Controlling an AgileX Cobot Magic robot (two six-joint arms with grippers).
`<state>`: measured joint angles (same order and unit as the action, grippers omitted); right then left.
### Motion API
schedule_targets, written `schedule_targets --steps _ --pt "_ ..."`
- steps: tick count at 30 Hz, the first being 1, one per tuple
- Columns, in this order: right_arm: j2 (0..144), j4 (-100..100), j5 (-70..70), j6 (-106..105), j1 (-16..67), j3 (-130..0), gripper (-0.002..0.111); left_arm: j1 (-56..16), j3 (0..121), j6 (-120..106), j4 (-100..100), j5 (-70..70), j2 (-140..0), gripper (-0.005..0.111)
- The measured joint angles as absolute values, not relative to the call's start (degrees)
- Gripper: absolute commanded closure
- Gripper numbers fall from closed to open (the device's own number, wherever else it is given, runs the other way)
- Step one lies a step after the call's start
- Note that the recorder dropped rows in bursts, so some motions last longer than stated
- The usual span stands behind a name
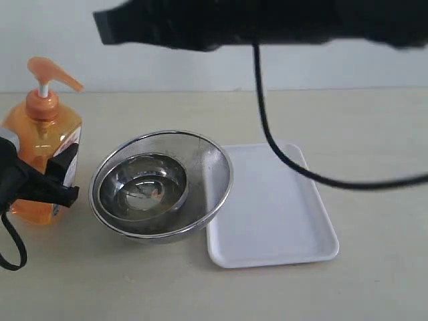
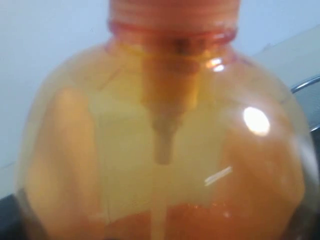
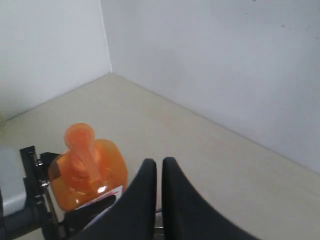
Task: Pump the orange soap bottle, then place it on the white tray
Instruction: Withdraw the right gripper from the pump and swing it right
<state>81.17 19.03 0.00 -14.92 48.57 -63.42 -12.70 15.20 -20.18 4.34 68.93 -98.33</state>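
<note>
Observe that the orange soap bottle [image 1: 40, 134] is held upright above the table at the left of the exterior view. Its long axis is vertical and its pump spout points toward the steel bowls [image 1: 214, 175]. The left gripper [image 1: 65, 177] reaches in low and clamps the bottle's body. The right gripper [image 3: 159, 165] hangs higher, clear of the pump head, fingers pressed together on nothing. The nested bowls sit between the bottle and the white tray [image 1: 267, 221]. A black cable [image 1: 266, 130] hangs across the tray.
</note>
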Motion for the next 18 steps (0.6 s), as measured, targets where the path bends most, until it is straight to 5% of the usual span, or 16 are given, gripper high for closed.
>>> schedule_targets --steps 9,18 --pt "69.8 18.6 -27.9 -16.1 48.6 -37.3 0.108 -12.7 15.2 -18.8 4.5 69.1 -98.3 0.102" --pt "66.4 26.2 -27.8 -15.5 48.6 -27.6 0.108 -12.7 15.2 -18.8 4.5 69.1 -98.3 0.102"
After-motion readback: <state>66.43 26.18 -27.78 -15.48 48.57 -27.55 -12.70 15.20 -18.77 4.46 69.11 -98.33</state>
